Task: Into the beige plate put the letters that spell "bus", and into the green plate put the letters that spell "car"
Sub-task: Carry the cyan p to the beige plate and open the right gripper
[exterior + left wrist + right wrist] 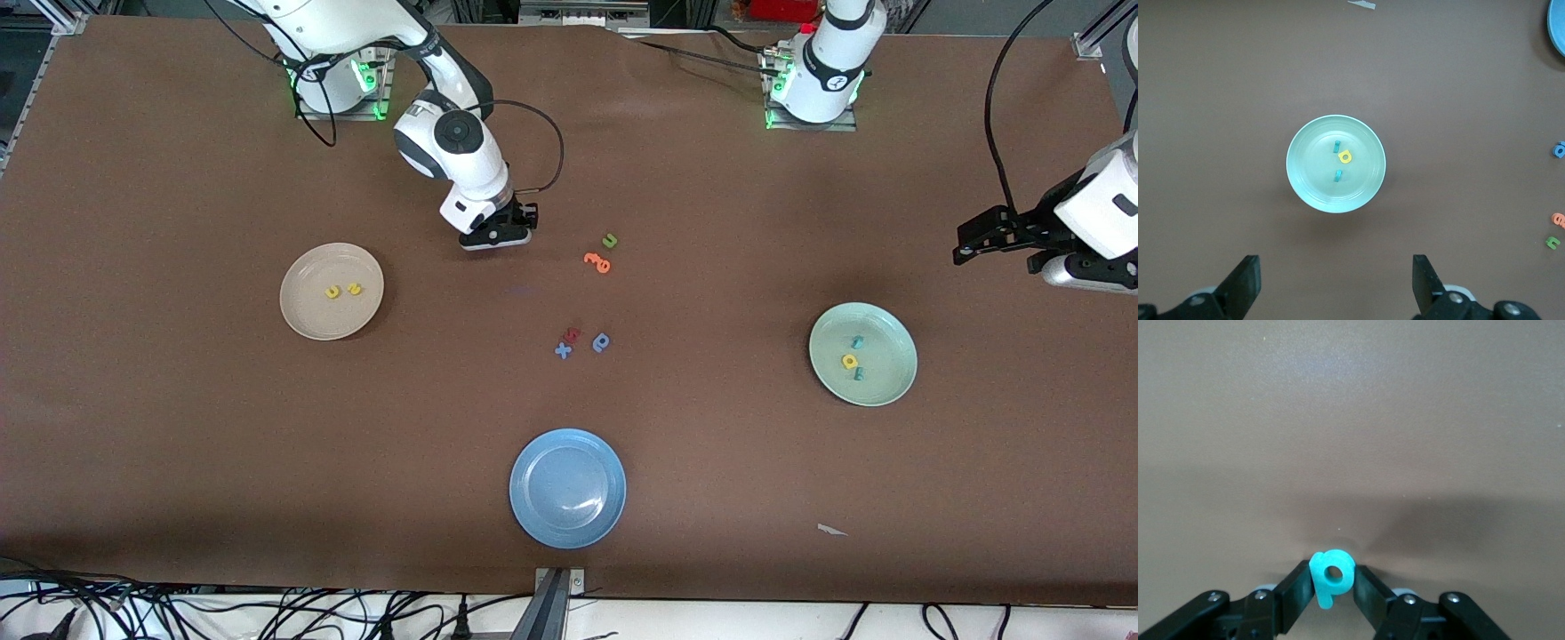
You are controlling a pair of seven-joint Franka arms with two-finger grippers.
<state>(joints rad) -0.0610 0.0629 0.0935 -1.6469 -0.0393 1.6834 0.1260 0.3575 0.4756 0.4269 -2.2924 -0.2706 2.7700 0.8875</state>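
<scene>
The right gripper [1333,587] has its black fingers [1295,590] pressed against both flanks of the tiny teal foam letter p [1331,577], low over bare table. The letter's stem runs along the fingers, its ringed bowl toward their tips.

From there the round cream-beige plate [298,307] lies toward the right arm's end of the table and nearer the front camera, holding two yellow foam letters [343,290].

The left gripper [996,233] waits wide apart, well above the pale mint-green plate [1305,187], whose three letters [1344,157] already lie inside.
</scene>
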